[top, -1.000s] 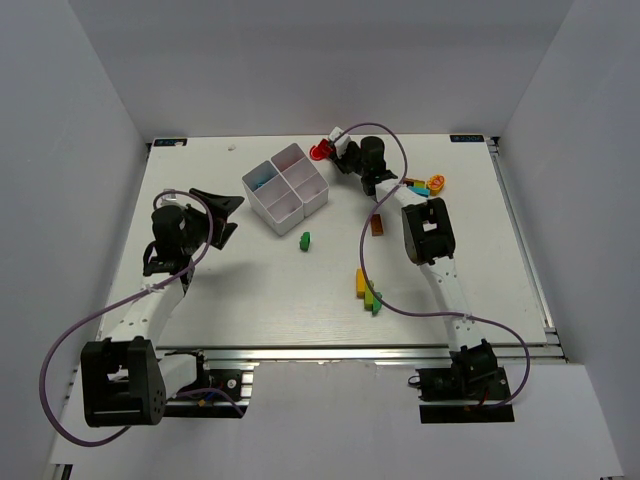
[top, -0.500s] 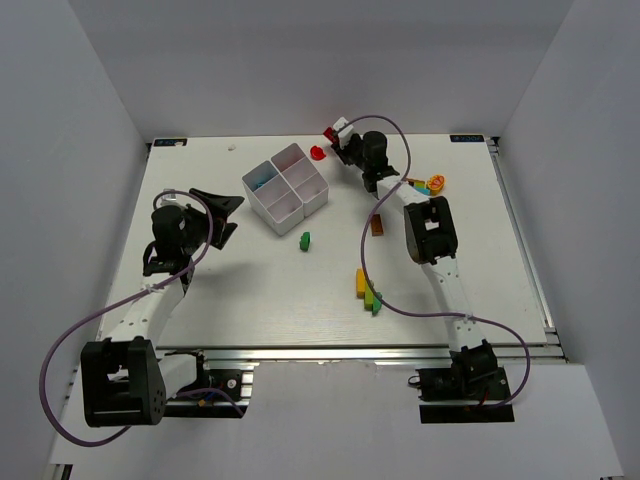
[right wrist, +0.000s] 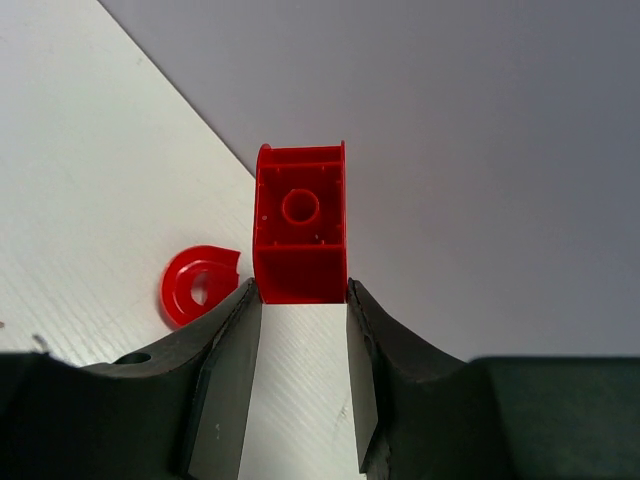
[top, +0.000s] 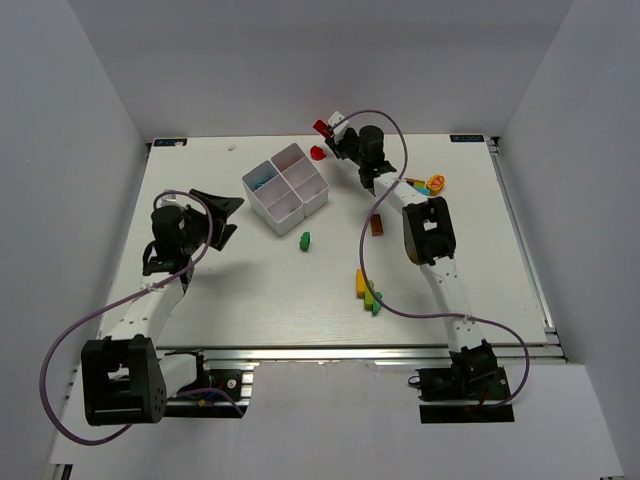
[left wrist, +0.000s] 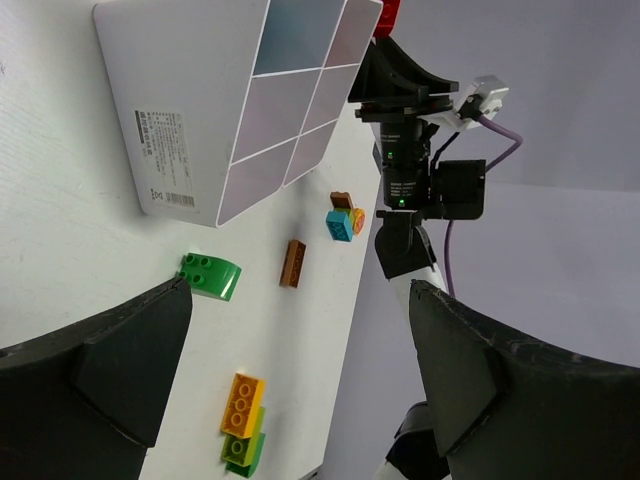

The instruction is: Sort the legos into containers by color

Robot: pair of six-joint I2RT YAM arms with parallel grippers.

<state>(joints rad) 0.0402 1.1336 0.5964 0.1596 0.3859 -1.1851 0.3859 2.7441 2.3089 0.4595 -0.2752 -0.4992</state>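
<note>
1. Plain grey walls (top: pixel 300 60) close in a white table (top: pixel 480 260) on three sides, with both arms bolted at its near edge.
2. We see the white six-compartment tray (top: pixel 286 187) toward the far edge, left of the middle. Something blue shows in one compartment. What the others hold we cannot make out, and the left wrist view cuts the tray (left wrist: pixel 200 100) off at the top.
3. The right gripper (top: pixel 325 130) hangs at the far edge beyond the tray, its jaws narrowed onto a red brick (right wrist: pixel 300 235) held clear of the surface. A red ring-shaped piece (right wrist: pixel 198 285) lies on the table just beneath it.
4. The left gripper (top: pixel 232 217) hovers near the tray's left side, jaws spread wide and holding nothing.
5. Loose on the table are a green brick (top: pixel 305 239) near the tray, a brown brick (top: pixel 377 225) partly behind the right arm, and a yellow-and-green stack (top: pixel 367 290) toward the near edge.
6. A small mixed cluster (top: pixel 430 184) lies toward the right edge, too small for us to count its pieces.
</note>
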